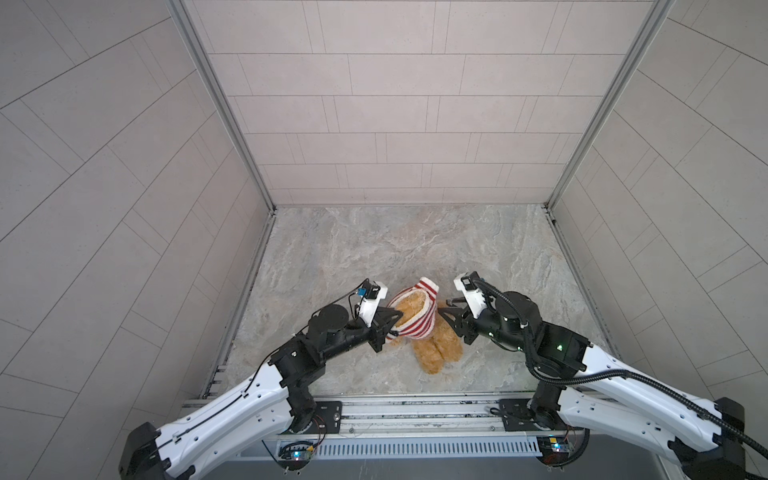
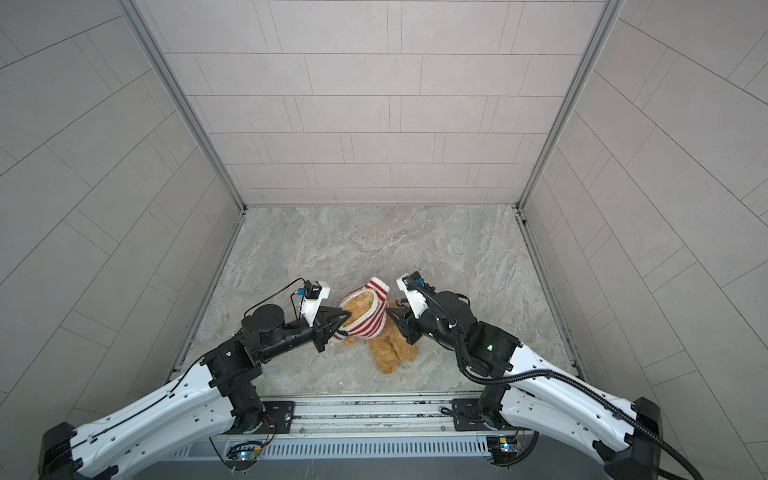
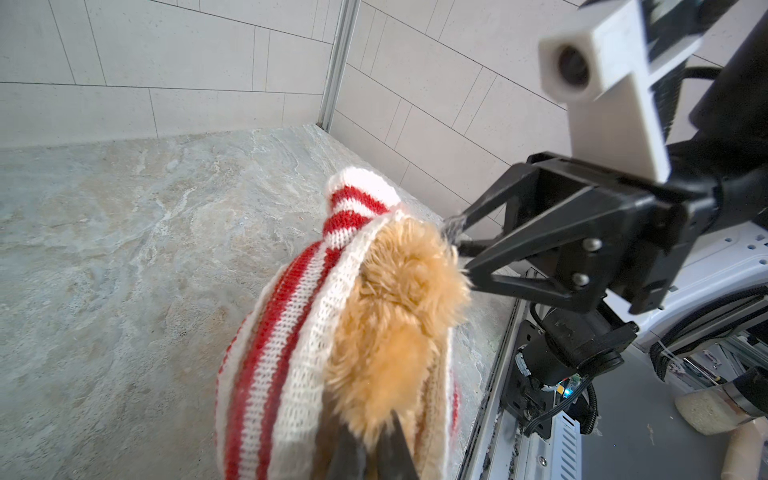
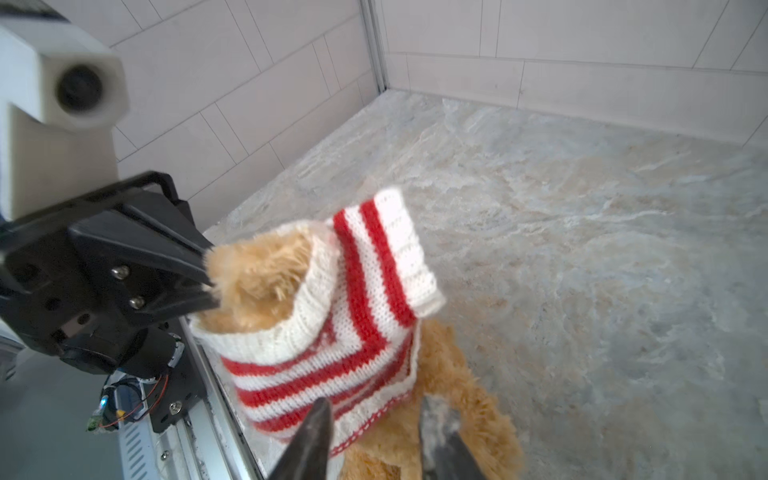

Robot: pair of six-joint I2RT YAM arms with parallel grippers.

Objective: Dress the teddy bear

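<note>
The teddy bear lies on the stone-patterned table with its golden-brown legs toward the front. A red-and-white striped sweater covers its upper body, and fur bulges out of the sweater's wide opening. My left gripper is shut on that fur at the opening's rim. My right gripper is open on the other side. Its fingers straddle the sweater's hem without holding it. One empty sleeve sticks up.
Tiled walls enclose the table on three sides, with metal corner posts. A metal rail carrying both arm bases runs along the front edge, just in front of the bear's legs. Bare table stretches beyond the bear.
</note>
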